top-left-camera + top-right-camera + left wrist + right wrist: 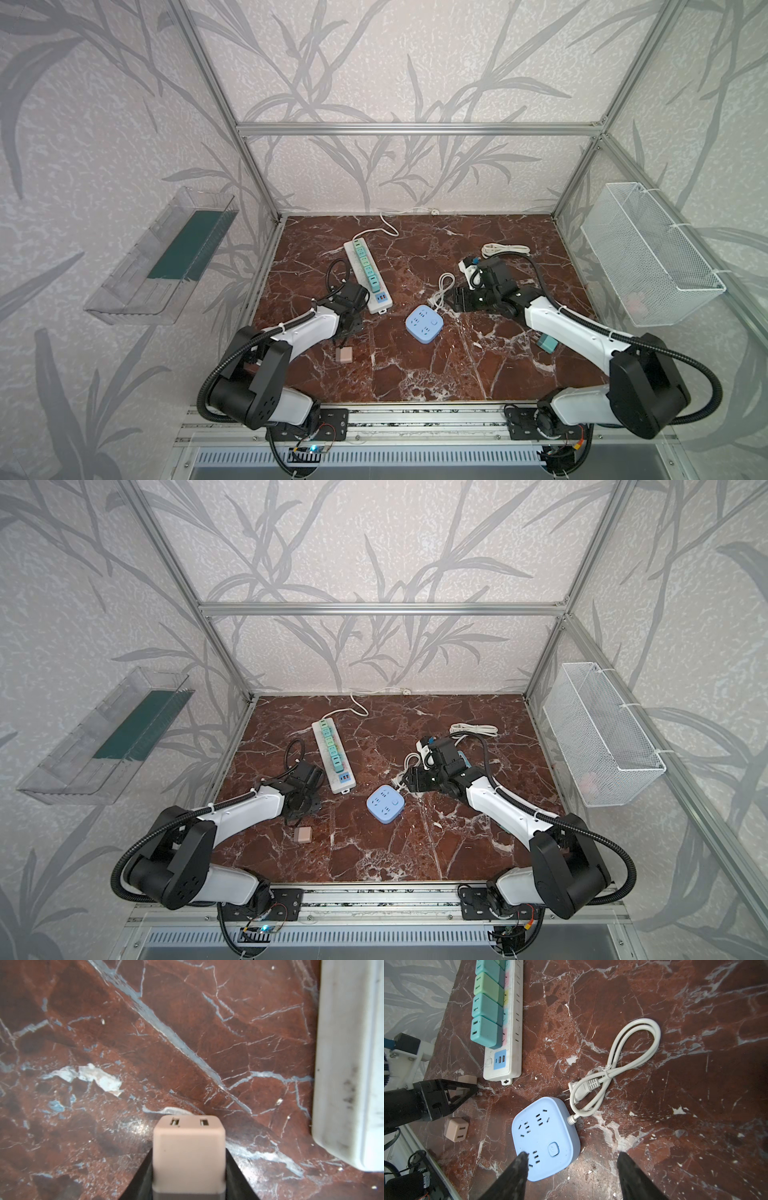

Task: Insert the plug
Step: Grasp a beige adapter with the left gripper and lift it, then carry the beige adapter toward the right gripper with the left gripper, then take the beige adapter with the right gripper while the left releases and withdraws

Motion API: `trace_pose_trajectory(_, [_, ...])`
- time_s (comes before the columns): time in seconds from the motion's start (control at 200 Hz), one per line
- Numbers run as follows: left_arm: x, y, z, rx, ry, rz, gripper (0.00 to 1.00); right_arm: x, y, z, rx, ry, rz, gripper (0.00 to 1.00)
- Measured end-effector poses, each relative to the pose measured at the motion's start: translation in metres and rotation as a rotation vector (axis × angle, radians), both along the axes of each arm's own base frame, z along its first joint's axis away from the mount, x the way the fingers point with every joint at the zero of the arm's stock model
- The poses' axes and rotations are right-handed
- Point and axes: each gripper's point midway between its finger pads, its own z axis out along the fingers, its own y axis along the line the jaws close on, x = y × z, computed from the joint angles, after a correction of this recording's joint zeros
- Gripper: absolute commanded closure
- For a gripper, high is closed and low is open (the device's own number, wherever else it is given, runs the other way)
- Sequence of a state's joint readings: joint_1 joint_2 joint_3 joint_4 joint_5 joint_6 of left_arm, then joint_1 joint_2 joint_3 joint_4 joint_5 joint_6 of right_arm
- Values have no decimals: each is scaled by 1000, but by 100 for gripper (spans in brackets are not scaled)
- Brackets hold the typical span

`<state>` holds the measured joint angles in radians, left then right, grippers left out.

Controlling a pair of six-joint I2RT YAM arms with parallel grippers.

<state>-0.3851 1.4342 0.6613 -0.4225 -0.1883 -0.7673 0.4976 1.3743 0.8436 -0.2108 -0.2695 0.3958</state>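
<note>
Red-brown marble tabletop (415,374) veined in white fills the floor of a framed cell papered in grey leaves. On it, at about 8 o'clock from the middle, the left gripper (349,328) is clamped on a beige cube plug (189,1142). The left wrist view shows a black finger (143,1172) pressed against each side of the plug, whose end face with two small slots points outward. Whether the plug rests on the marble or hangs just above it cannot be told.

At 6 o'clock from the held plug, near it, a second beige cube plug (344,355) lies loose on the table. At 2 o'clock is the near end of a white power strip (368,270), which carries a row of teal and green cube plugs (485,1009). At 3 o'clock, farther off, sits a blue square socket hub (424,323). Its white cord (633,1047) is looped and tied, and the cord's two-pin plug (581,1089) lies just beside the hub.

At 2 o'clock from the hub is the right gripper (456,299), its fingers (521,1167) spread apart with nothing between them.
</note>
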Motion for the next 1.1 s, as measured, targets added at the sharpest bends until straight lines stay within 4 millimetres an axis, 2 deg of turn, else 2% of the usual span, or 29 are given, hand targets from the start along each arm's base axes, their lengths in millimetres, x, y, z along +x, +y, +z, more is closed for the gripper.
trace_pose_trajectory(0.11, [-1,-2,2,-4,8,-25,81,0,0,6,10,-15,0,33])
trace_pose_trajectory(0.18, [0,-9,12,-36,-20,-57,84,-1,1,10,18,-24,6,32])
trace_pose_trajectory(0.245, [7,-20,35,-91,-105,-92,89,-3,4,13,38,-33,24,31])
trace_pose_trajectory(0.32, [18,-41,74,-170,-269,-167,100,-8,8,15,57,-36,52,31])
trace_pose_trajectory(0.36, [21,-56,98,-199,-365,-229,100,-11,10,16,65,-40,65,34])
trace_pose_trajectory(0.42, [21,-82,128,-222,-498,-343,100,-13,13,20,74,-49,86,47])
trace_pose_trajectory(0.47, [15,-110,149,-231,-602,-469,100,-14,15,23,83,-61,97,66])
trace_pose_trajectory(0.515, [8,-128,160,-219,-673,-563,100,-15,17,27,91,-70,105,88])
trace_pose_trajectory(0.56, [-1,-150,166,-196,-740,-676,100,-17,20,29,92,-77,120,100])
trace_pose_trajectory(0.675, [-23,-189,158,-94,-857,-918,100,-24,26,35,73,-81,157,100])
trace_pose_trajectory(0.71, [-27,-198,153,-64,-889,-971,100,-28,30,38,65,-83,174,89])
trace_pose_trajectory(0.755, [-29,-207,147,-25,-921,-1030,100,-34,34,43,58,-84,193,63])
trace_pose_trajectory(0.795, [-30,-215,143,9,-943,-1075,100,-38,36,48,56,-92,211,56])
trace_pose_trajectory(0.93, [-29,-237,142,79,-1025,-1169,100,-53,36,66,70,-129,244,51])
trace_pose_trajectory(1.1, [-28,-247,153,114,-1111,-1205,100,-63,34,84,99,-140,266,47])
